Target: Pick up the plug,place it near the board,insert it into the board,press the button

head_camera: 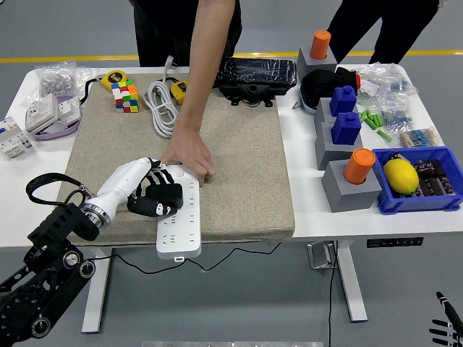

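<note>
A white power strip (179,224) lies lengthwise on the grey mat (239,173), its near end hanging over the mat's front edge. My left hand (155,199), with a white back and black fingers, is pressed down on the strip's middle. The fingers are curled around a dark shape that looks like the plug, mostly hidden. A person's hand (187,155) reaches from the far side and holds down the strip's far end. My right hand (443,329) only just shows at the bottom right corner, below the table.
A coiled white cable (160,108), a colour cube (124,96) and a yellow tape measure (112,78) lie at the mat's back left. A black case (257,76) sits behind. Grey blocks with orange and blue pegs (347,137) and a blue bin (419,181) stand on the right.
</note>
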